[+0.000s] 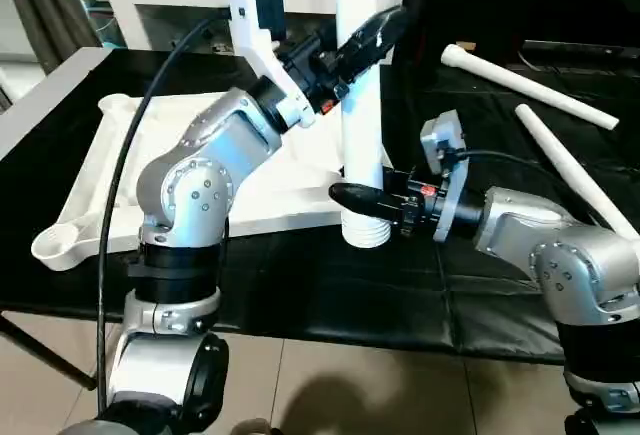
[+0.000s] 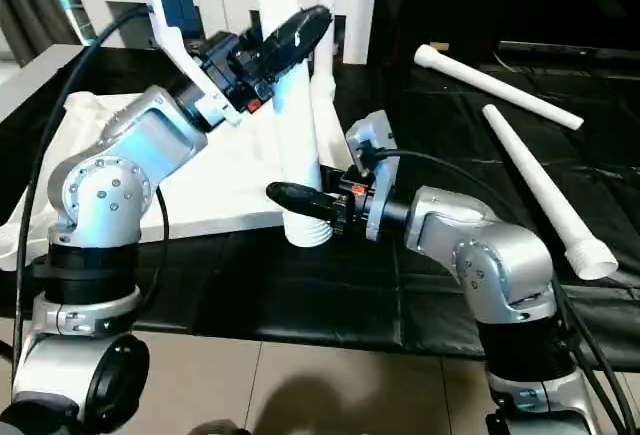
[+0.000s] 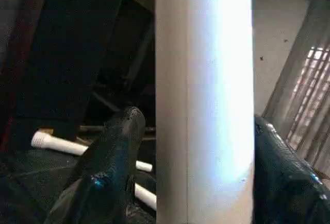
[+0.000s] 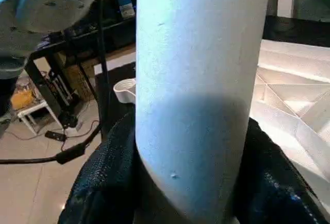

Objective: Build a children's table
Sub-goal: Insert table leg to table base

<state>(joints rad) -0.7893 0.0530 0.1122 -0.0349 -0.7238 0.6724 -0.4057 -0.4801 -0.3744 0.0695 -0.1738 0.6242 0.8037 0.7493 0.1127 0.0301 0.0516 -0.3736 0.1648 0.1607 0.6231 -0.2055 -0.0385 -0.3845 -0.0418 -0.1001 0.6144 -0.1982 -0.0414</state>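
You've got the leg point(image 1: 360, 105) upright in the air above the tabletop's point(image 1: 150, 185) near corner, right claw point(image 1: 365, 200) clamped low by the threads to steady it, left claw point(image 1: 365, 37) sitting loosely around it higher up, probably for twisting it in.

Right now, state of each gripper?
Left gripper: fingers on either side of the upright table leg, high up; grip cannot be told.
Right gripper: shut on that leg, just above its threaded end.
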